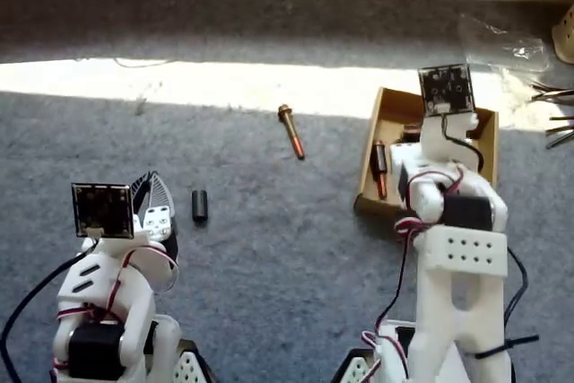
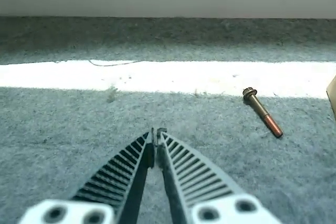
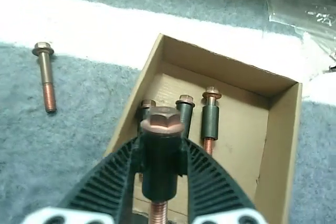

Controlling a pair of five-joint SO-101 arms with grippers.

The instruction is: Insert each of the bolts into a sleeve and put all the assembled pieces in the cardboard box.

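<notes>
Three sleeved bolts (image 3: 211, 121) in the cardboard box (image 3: 226, 64), a fourth assembly (image 3: 159, 156) in the right jaws above.
A bare coppery bolt (image 1: 291, 132) lies toward the surface's far edge; a black sleeve (image 1: 199, 205) lies nearer, leftward.

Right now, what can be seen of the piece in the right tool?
The piece is a bolt seated in a dark cylindrical sleeve: coppery hex flange head at one end, coppery threads poking out the other. The bolt looks metal. The right tool's black ribbed fingers clamp the sleeve, holding it over the box, clear of three pieces inside.
</notes>
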